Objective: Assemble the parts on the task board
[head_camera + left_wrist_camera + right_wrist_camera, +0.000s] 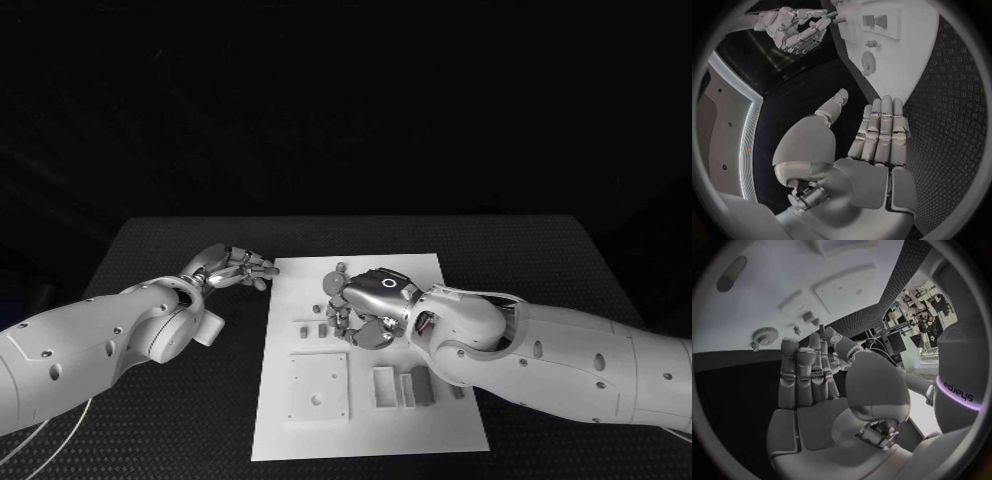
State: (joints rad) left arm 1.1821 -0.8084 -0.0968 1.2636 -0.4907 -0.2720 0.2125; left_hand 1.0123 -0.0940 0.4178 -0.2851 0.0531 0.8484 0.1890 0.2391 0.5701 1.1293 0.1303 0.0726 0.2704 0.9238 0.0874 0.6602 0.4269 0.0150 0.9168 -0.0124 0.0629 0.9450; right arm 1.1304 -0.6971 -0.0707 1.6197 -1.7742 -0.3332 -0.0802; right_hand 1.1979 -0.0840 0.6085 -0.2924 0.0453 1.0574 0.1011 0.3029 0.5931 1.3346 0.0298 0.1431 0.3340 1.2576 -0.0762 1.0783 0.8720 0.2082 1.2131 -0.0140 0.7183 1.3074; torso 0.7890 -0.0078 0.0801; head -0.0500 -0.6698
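Both hands are out over the black table (173, 400), so left to right: the left hand (231, 266) sits just off the left edge of the task board (361, 440), near its far corner, holding nothing, fingers straight and side by side with the thumb apart. The right hand (361, 305) hovers over the board's middle, fingers loosely curled; can't tell if it's pinching anything. Grey parts lie on the board: a square plate (319, 385) and two open, hollow trays near the robot. The left wrist view adds a small gear (869, 62) on the board beyond the left fingers (882, 131). The right wrist view shows that gear (766, 335) plus small pegs (796, 330).
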